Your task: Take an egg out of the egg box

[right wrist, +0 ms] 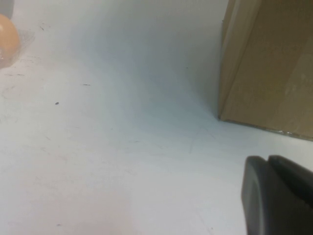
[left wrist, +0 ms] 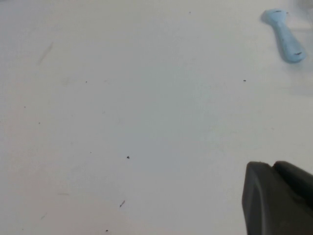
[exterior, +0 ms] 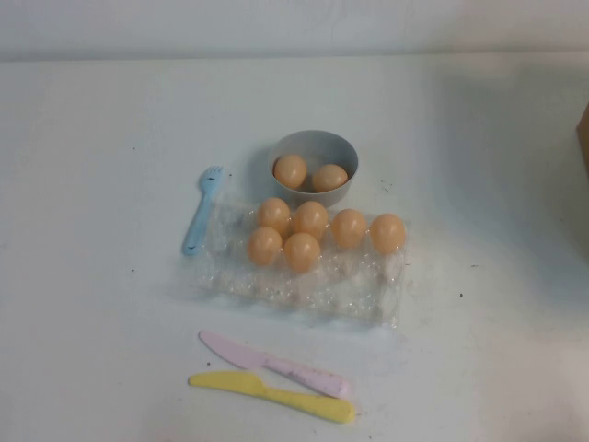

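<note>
Six eggs are sitting in the egg box [exterior: 304, 276] at the middle of the counter [exterior: 92, 304]: four in the far row, two in the row nearer the robot, with the nearest cups standing empty. The rightmost egg [exterior: 387, 233] is occupying the far-right corner cup, and it is probably this one that is showing at the edge of the right wrist view. Two more eggs are lying in the grey bowl [exterior: 314, 150], which is standing just behind the box.

Neither arm is appearing in the high view. The left end effector [left wrist: 279, 196] is hanging over bare counter well apart from the box, near the blue fork [exterior: 202, 210]. The right end effector [right wrist: 279, 193] is hanging over bare counter near a cardboard box [right wrist: 269, 63]. Both are closed.

Risks, as judged: the clear plastic is looking thin and crinkly, so the box is likely to slide or lift with an egg. The eggs are sitting touching, so a finger is likely to nudge a neighbour. A smooth egg is liable to slip.

A pink knife [exterior: 273, 363] and yellow knife [exterior: 271, 394] are lying near the box. The counter is white, matte and lightly speckled.
</note>
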